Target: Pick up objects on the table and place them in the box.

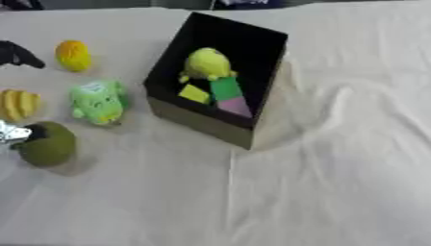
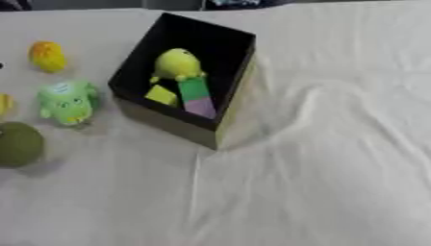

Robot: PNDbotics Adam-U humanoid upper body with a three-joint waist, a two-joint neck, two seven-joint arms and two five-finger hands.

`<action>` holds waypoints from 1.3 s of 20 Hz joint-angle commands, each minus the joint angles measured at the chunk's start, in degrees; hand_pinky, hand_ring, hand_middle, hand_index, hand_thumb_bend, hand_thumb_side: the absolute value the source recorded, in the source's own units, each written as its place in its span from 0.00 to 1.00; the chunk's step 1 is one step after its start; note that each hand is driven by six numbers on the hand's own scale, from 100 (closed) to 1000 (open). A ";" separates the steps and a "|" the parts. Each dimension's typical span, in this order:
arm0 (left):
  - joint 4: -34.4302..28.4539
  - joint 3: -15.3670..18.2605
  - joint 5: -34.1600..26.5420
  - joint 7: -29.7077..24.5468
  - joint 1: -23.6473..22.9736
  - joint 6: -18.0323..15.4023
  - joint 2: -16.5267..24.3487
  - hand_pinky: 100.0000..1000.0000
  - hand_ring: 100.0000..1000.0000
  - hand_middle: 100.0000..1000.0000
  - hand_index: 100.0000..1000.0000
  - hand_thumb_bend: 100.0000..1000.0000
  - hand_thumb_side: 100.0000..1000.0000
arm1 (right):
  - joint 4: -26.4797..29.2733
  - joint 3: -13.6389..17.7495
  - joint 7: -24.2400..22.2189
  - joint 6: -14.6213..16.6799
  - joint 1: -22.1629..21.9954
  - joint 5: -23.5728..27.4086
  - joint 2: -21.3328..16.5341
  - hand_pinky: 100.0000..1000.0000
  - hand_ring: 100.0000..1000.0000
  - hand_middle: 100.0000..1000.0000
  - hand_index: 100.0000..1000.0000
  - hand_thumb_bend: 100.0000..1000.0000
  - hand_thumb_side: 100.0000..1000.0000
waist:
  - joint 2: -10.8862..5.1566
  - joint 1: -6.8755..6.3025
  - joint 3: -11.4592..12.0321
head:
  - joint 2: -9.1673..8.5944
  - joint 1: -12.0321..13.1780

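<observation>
Left hand (image 1: 17,55) shows only dark fingers, state unclear. Green toy (image 1: 98,102) looks soft and light; take its middle.

No legible text on the tabletop

No word, label, brand, number or sign can be read anywhere here: the black box (image 1: 168,84) shows plain walls, and the pale marks on the green plush toy (image 1: 98,101) are too blurred to make out as lettering.
</observation>
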State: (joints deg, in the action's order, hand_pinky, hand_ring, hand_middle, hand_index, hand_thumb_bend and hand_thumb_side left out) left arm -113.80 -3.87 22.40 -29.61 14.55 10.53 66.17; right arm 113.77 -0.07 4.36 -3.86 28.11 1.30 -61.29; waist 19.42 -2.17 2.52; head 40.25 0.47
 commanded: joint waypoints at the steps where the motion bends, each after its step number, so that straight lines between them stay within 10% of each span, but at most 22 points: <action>1: -0.79 0.23 -0.34 -1.46 -0.31 0.03 2.93 0.91 0.88 0.84 0.90 0.57 0.40 | 0.82 0.65 0.43 -0.22 0.14 -0.60 -2.36 0.82 0.81 0.63 0.76 0.00 0.65 | -1.53 -0.65 0.11 | -0.10 0.43; 26: 11.48 -9.39 7.09 -9.13 4.49 1.38 -0.72 0.89 0.86 0.83 0.90 0.65 0.23 | 0.82 -0.11 -0.22 -0.56 0.96 -0.61 -0.71 0.82 0.80 0.62 0.75 0.00 0.67 | -0.75 -0.11 -1.10 | -0.94 3.63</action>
State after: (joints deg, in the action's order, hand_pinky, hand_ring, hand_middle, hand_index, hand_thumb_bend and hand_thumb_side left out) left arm -102.84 -13.43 28.69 -38.44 18.37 12.09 64.23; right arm 113.77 -0.77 4.19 -4.44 28.28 0.63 -60.71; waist 19.48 -2.17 1.44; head 39.96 4.26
